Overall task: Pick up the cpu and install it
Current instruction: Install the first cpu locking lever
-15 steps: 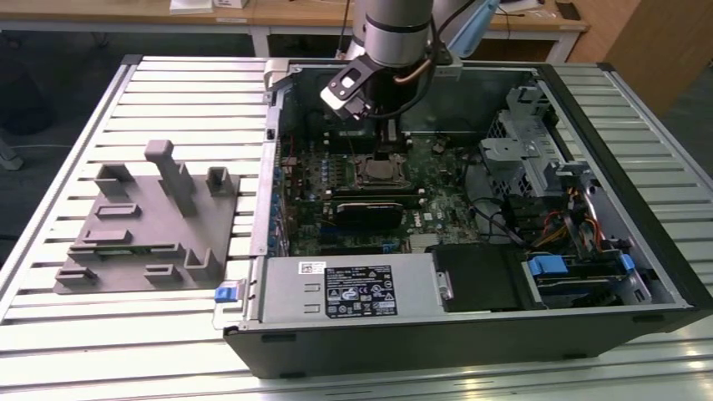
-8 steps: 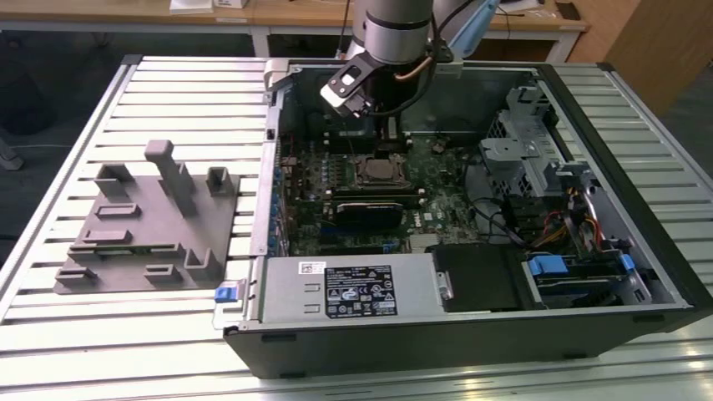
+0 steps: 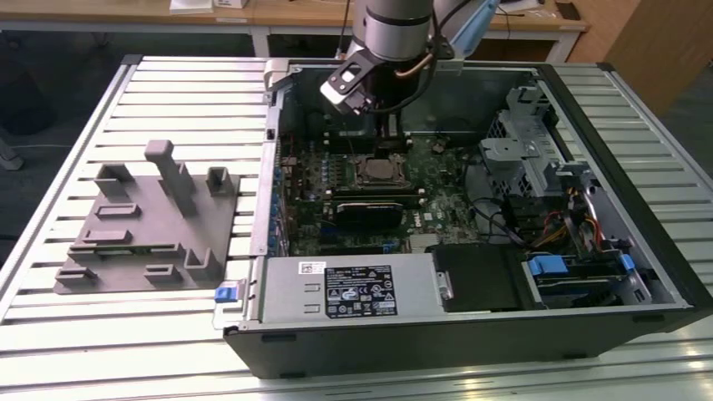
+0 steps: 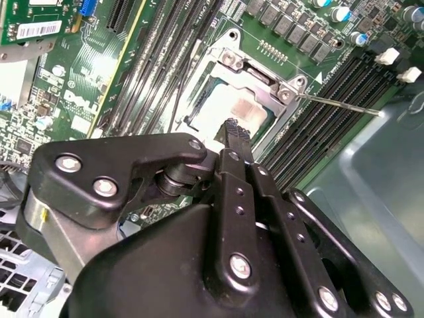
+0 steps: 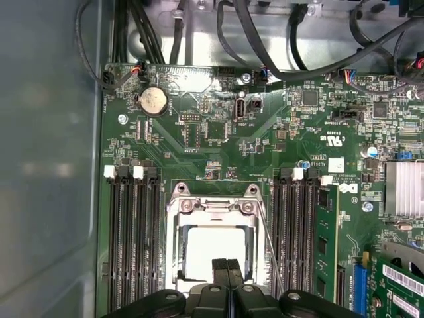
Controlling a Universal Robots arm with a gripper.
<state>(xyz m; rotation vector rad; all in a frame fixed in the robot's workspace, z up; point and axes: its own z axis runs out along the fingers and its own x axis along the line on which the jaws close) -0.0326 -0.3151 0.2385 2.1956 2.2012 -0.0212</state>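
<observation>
Slatted grey worktop [image 3: 112, 334]: flat silvery square cpu [image 5: 212, 245] in socket [image 5: 215, 205]; black pincer [image 5: 227, 264] tips together above. Likely light, rigid, fragile; hold edges.

One computer case [image 3: 446, 349], one motherboard, one chip [image 5: 209, 244], one coin battery [image 5: 153, 101], one grey stand [image 3: 123, 251], one gripper [image 5: 227, 265], one slatted table [image 3: 100, 351]

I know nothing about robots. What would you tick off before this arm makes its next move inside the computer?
1. cpu lying inside its socket: ok.
2. Metal frame down around the cpu: ok.
3. gripper jaws shut, nothing between them: ok.
4. Thin socket lever latched: cannot tell.
5. gripper over the cpu, clear of the memory slots: ok.
</observation>
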